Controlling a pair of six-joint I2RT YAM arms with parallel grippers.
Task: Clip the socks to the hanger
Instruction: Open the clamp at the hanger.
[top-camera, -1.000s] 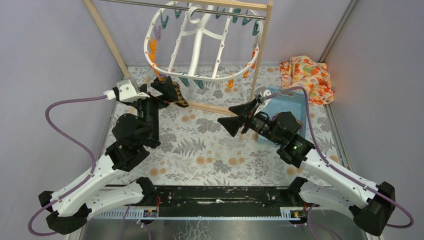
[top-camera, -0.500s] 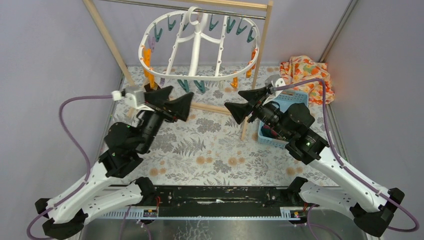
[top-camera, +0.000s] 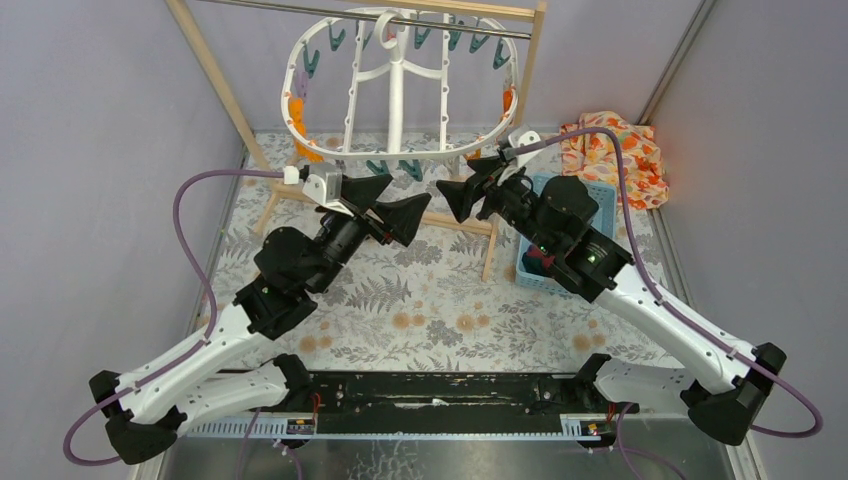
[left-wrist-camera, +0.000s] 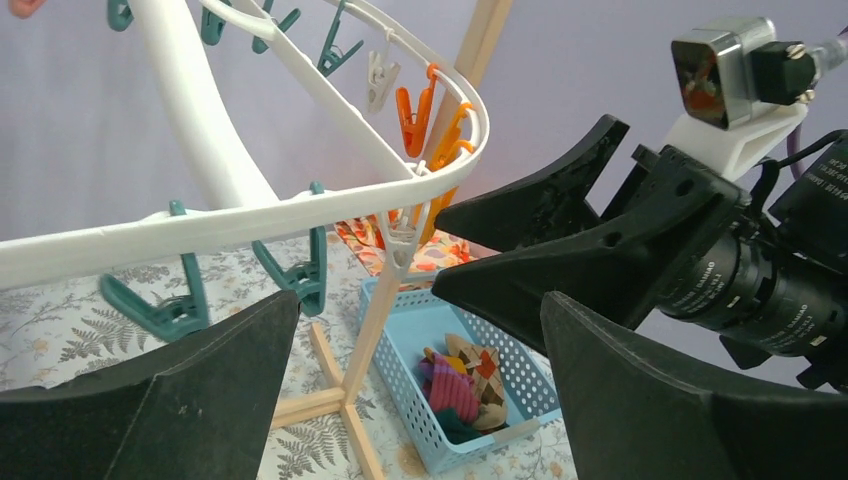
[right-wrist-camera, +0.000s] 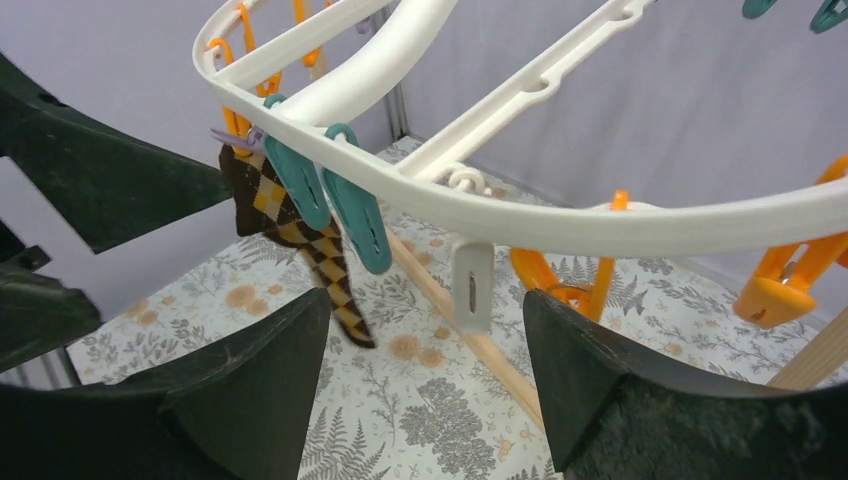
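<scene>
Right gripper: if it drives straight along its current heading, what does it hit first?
Probably the white peg dangling under the near rim of the hanger. It sits almost dead ahead of the open right gripper. Depth is hard to judge from the wrist view.

soft, even light in all three views. it seems to come from above and nothing is blown out. shadows on the table (top-camera: 420, 300) are faint with fuzzy edges. the overhead shot is sharp, though the straight wooden posts (top-camera: 211, 75) splay outward near the frame edges. the wrist views are crisp on the hanger (right-wrist-camera: 600, 228) rim, with just a mild sheen on the white plastic. the left hand (left-wrist-camera: 420, 300) and right hand (right-wrist-camera: 425, 295) go near-black up close, with barely any surface detail.
</scene>
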